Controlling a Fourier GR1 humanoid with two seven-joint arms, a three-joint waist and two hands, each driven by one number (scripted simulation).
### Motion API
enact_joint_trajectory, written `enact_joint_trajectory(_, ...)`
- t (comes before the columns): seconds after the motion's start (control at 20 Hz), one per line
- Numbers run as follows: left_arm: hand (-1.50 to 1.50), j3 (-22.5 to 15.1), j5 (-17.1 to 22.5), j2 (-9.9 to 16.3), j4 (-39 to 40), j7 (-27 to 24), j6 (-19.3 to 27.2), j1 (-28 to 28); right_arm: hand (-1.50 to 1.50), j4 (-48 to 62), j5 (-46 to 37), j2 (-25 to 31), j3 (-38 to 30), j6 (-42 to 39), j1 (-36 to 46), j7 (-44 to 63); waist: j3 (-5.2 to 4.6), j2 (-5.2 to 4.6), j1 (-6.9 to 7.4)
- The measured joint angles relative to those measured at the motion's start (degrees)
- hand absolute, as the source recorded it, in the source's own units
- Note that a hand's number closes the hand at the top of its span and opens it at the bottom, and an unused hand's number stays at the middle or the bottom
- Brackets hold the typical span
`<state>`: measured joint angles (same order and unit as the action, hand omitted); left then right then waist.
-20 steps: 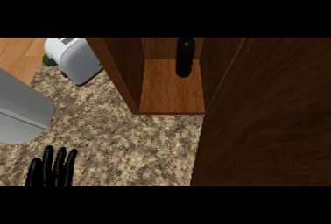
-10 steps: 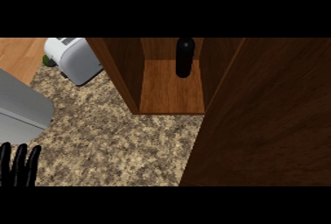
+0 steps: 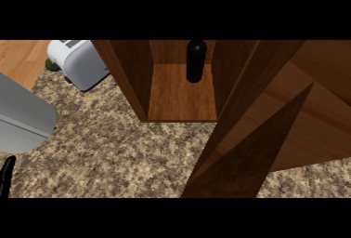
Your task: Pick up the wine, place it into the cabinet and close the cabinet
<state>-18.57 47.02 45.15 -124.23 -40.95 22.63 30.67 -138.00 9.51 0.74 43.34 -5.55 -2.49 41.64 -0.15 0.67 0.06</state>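
Wine in the cabinet, door part-way round — head view

In the head view we find the wine [image 3: 195, 60] standing upright at the back of the cabinet [image 3: 182, 100], its long axis vertical, held by nothing. The cabinet door [image 3: 254, 139] juts out from the cabinet's right side, and closing is, we judge, what remains. A black sliver of the left robot hand [image 3: 7, 176] shows far left of the cabinet at the surface [image 3: 116, 148] edge — we cannot tell its opening. The right robot hand is out of sight.
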Motion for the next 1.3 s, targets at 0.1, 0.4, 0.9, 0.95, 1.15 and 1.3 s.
enact_joint_trajectory(0.1,-1.50,1.4,1.0,0.4,0.7,0.4,-1.7,0.2,1.50,-0.2,-3.5,0.7,1.5,3.5,1.8,0.4,-0.03,0.00,-0.05)
enact_joint_trajectory(0.4,-1.50,4.9,3.3,1.6,0.7,1.8,-5.5,1.3,1.50,0.5,-11.2,2.8,4.6,12.0,7.7,-0.5,-0.03,-0.04,0.22)
enact_joint_trajectory(0.9,-1.50,7.5,6.4,1.2,0.9,5.6,-8.3,-1.7,1.50,2.4,-12.7,8.8,7.2,24.4,23.3,1.9,-0.07,-0.46,0.94)
enact_joint_trajectory(0.95,-1.50,7.3,6.3,0.8,0.8,6.0,-7.9,-2.2,1.50,2.8,-11.8,9.0,7.5,25.4,24.6,1.8,-0.06,-0.52,1.02)
enact_joint_trajectory(1.15,-1.50,7.1,6.4,0.0,2.0,6.8,-8.8,-3.4,1.50,6.1,-7.0,8.2,5.7,28.7,31.0,1.3,-0.05,-0.71,1.66)
enact_joint_trajectory(1.3,-1.50,6.3,5.7,-1.0,0.9,7.8,-7.0,-4.8,1.50,12.4,-4.1,4.2,2.9,30.8,39.6,1.4,-0.02,-0.77,1.90)
